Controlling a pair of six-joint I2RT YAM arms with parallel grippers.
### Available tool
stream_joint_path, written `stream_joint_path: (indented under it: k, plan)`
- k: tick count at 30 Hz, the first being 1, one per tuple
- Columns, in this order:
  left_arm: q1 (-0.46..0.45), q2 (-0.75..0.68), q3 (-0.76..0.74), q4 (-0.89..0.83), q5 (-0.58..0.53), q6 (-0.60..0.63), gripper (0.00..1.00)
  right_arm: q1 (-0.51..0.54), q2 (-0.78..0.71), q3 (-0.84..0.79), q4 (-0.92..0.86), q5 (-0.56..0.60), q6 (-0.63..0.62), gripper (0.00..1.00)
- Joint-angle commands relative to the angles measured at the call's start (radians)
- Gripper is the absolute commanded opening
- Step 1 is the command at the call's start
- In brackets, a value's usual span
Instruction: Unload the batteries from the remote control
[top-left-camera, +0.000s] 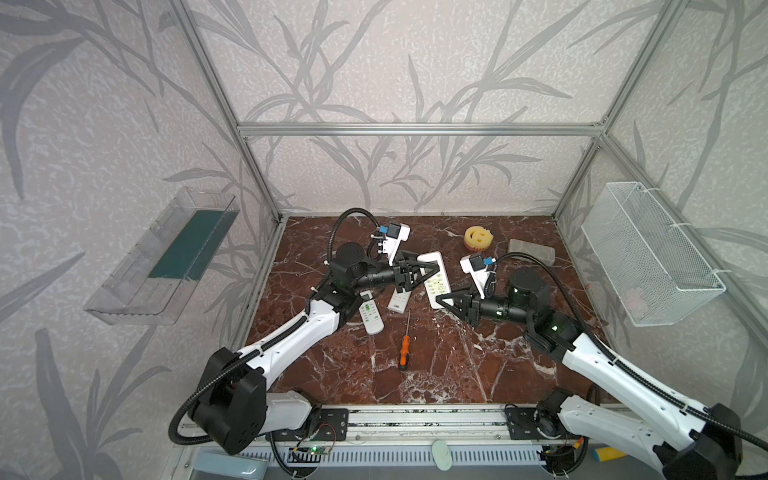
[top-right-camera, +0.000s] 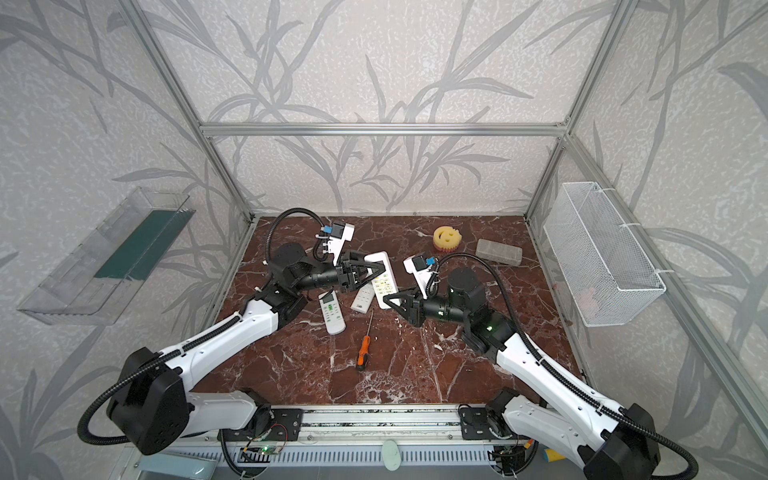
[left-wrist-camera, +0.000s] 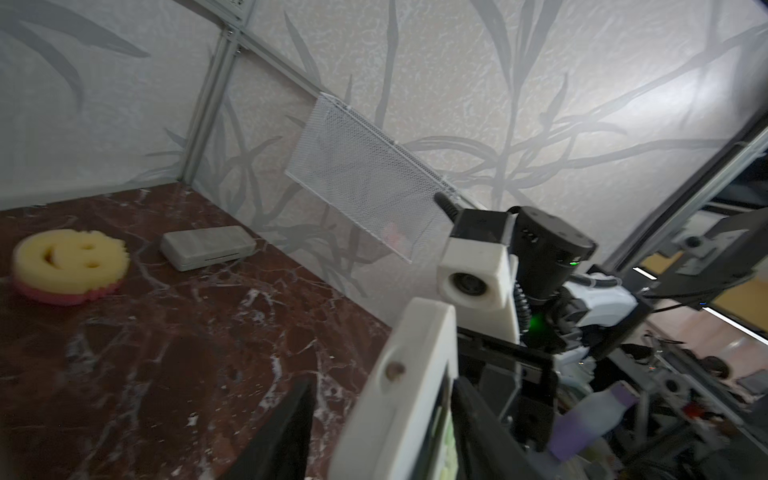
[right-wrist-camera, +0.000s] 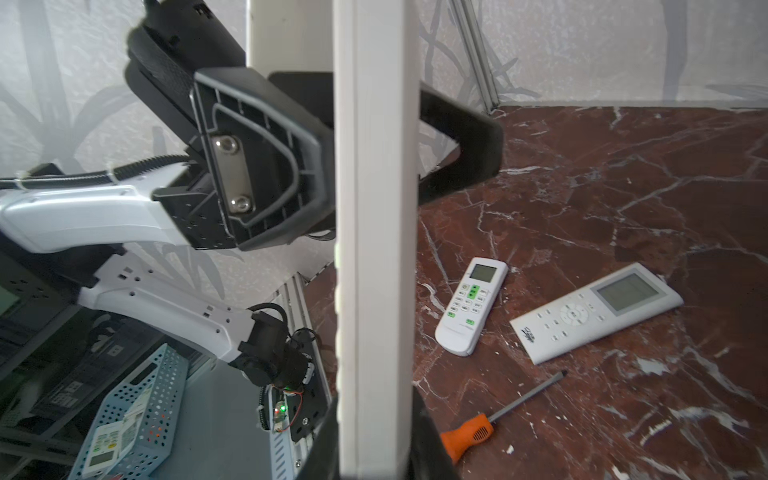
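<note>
A white remote control (top-left-camera: 435, 279) (top-right-camera: 384, 277) with green buttons hangs above the table's middle, between both arms. My right gripper (top-left-camera: 441, 297) (right-wrist-camera: 376, 449) is shut on its near end, with the black fingers pressed against both sides of the white body (right-wrist-camera: 376, 249). My left gripper (top-left-camera: 428, 270) (left-wrist-camera: 382, 415) stands open around the far end. One of its fingers (right-wrist-camera: 465, 141) is clearly apart from the remote (left-wrist-camera: 411, 395). The batteries are hidden.
Two other white remotes (top-left-camera: 371, 316) (top-left-camera: 400, 300) lie on the marble table below, and an orange-handled screwdriver (top-left-camera: 404, 347) lies in front of them. A yellow smiley sponge (top-left-camera: 478, 237) and a grey box (top-left-camera: 531, 250) sit at the back. A wire basket (top-left-camera: 648, 253) hangs on the right wall.
</note>
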Motion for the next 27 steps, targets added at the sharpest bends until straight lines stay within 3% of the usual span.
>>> stream_joint_path:
  k: [1,7,12,16,20,27]
  plan:
    - [0.003,-0.073,0.025,-0.223,-0.181,0.136,0.70,0.039,-0.036,0.033,-0.096,0.248,-0.125,0.09]
    - [0.003,-0.181,0.027,-0.432,-0.445,0.138,0.75,0.115,-0.037,0.021,-0.143,0.603,-0.258,0.06]
    - [0.001,-0.223,0.072,-0.628,-0.657,-0.082,0.66,0.247,0.052,0.050,-0.133,0.944,-0.469,0.09]
    - [-0.004,-0.236,0.102,-0.686,-0.694,-0.232,0.67,0.348,0.170,0.067,-0.061,1.162,-0.665,0.10]
    - [-0.009,-0.233,0.164,-0.812,-0.712,-0.367,0.69,0.405,0.266,0.067,0.055,1.266,-0.805,0.10]
    - [-0.013,-0.221,0.135,-0.881,-0.677,-0.555,0.75,0.425,0.312,0.060,0.186,1.289,-0.910,0.10]
